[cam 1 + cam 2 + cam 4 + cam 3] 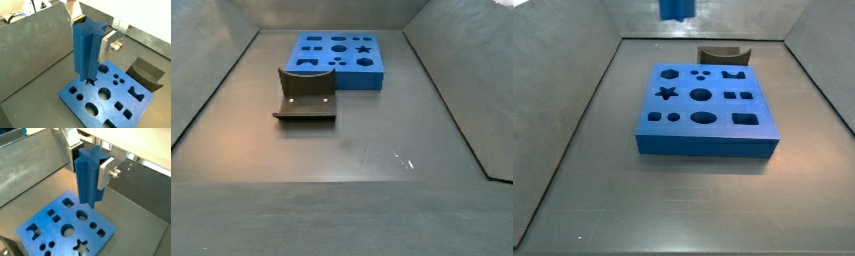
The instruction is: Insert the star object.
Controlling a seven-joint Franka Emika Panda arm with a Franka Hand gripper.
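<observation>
My gripper [92, 35] is shut on the star object [87, 50], a tall blue ridged peg held upright between the silver fingers [107, 44]. Both wrist views show it, and its star-shaped top faces the cameras [88, 175]. It hangs well above the flat blue block [63, 225], which has several shaped holes. The star hole [81, 246] is open. In a side view only the peg's lower end [675, 8] shows at the top edge, above and behind the block [704, 105] and its star hole [667, 93]. The gripper itself is out of both side views.
The dark fixture [722, 54] with a curved notch stands on the floor just beside the block [338, 55]. It also shows in the other side view [305, 95] and in a wrist view [148, 75]. Grey walls enclose the floor on all sides.
</observation>
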